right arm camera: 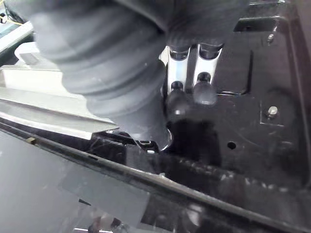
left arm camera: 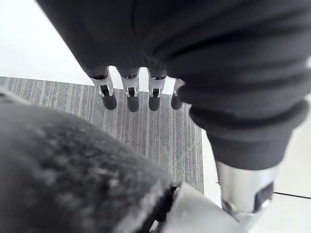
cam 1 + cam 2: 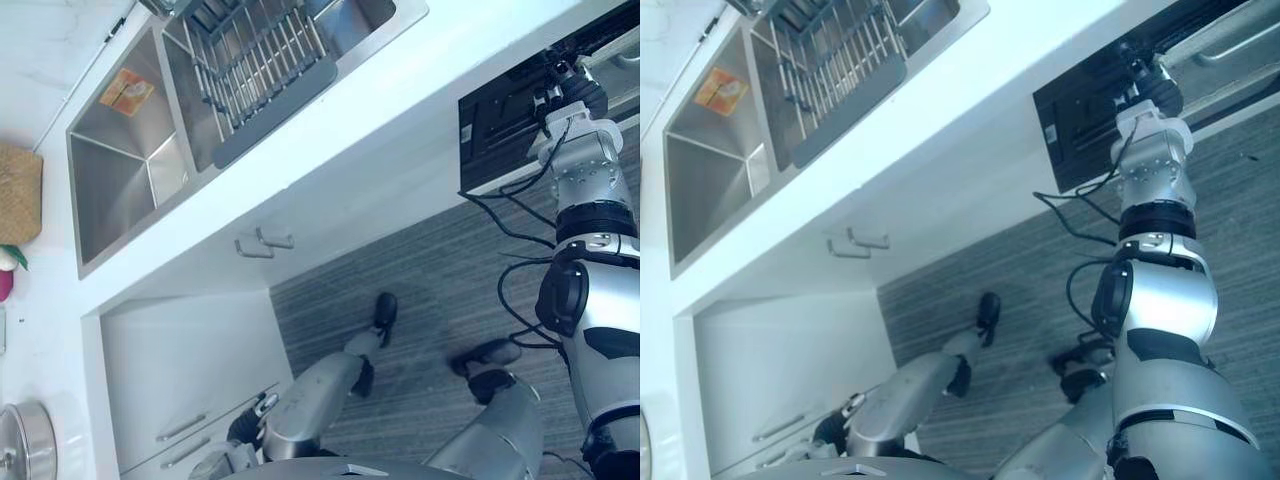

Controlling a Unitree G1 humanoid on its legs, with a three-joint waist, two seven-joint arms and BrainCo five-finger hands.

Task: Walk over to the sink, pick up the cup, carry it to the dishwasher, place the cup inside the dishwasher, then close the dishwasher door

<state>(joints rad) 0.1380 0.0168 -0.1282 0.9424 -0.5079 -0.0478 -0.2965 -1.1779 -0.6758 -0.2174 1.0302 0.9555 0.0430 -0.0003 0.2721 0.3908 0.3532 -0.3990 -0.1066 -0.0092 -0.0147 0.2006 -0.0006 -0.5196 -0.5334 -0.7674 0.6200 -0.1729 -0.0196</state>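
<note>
The dishwasher (image 3: pixel 500 130) is a black opening under the white counter at the upper right, with its interior (image 1: pixel 252 97) dark. My right arm reaches into it, and my right hand (image 3: pixel 572 92) sits at the opening under its dark cover. In the right wrist view two dark-tipped fingers (image 1: pixel 204 94) point down over the black floor of the machine. A pale curved edge (image 1: pixel 164 141) shows under the palm, and I cannot tell whether it is the cup. My left hand (image 2: pixel 131 94) hangs by my side over the striped floor, fingers straight and holding nothing.
The steel double sink (image 3: pixel 120 170) lies at the upper left, with a dish rack (image 3: pixel 260 60) over its far basin and an orange item (image 3: pixel 125 92) in the near one. A grey panel with a handle (image 3: pixel 1235 45) stands beside the dishwasher. White cabinet doors (image 3: pixel 190 360) are at the lower left.
</note>
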